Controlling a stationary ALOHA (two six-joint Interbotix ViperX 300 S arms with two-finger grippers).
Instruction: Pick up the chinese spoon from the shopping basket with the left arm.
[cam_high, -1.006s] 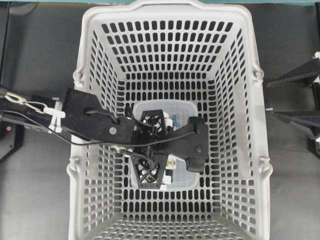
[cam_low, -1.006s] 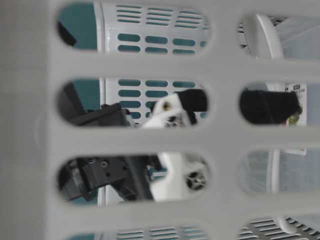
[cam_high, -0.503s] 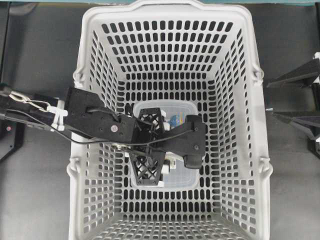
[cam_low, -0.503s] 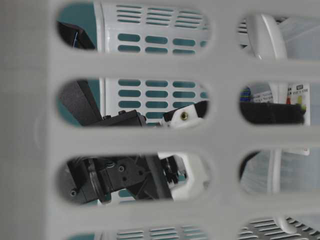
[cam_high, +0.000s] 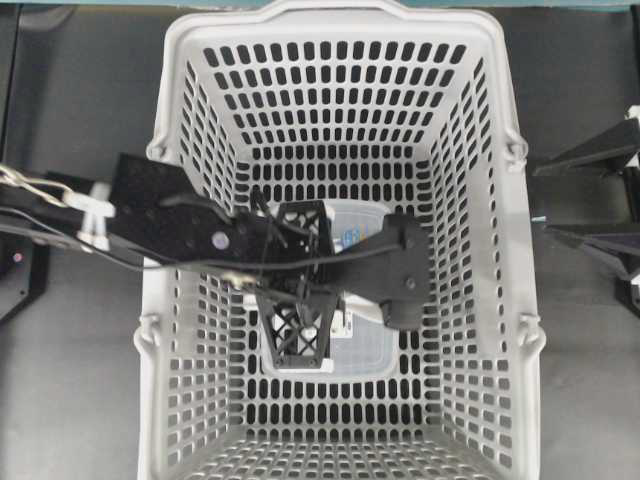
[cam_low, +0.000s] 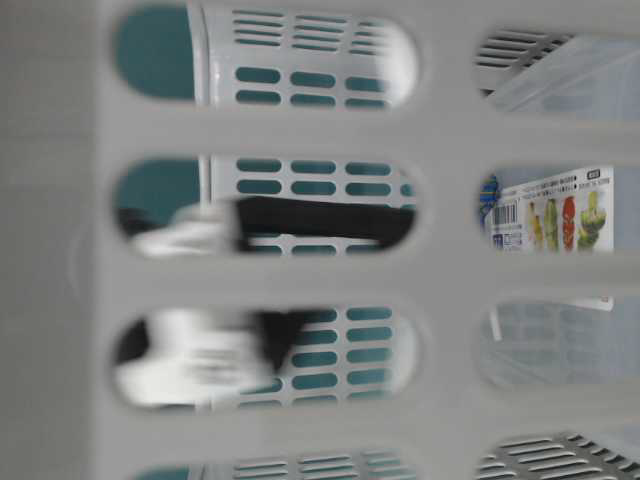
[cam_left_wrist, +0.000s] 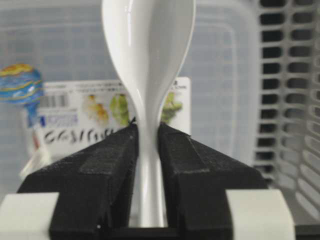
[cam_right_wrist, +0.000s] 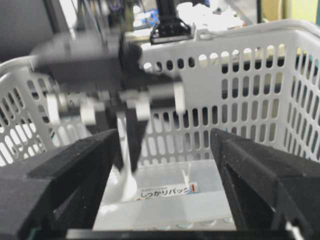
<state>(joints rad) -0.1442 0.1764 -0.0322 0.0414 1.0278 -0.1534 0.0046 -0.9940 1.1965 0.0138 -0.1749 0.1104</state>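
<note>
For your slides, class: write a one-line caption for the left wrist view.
Left gripper clamps the white spoon by its handle, above a labelled clear container in the basket.

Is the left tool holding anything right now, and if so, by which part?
Yes: the left tool is shut on the chinese spoon, pinching its narrow handle just below the bowl. The right tool holds nothing.
</note>
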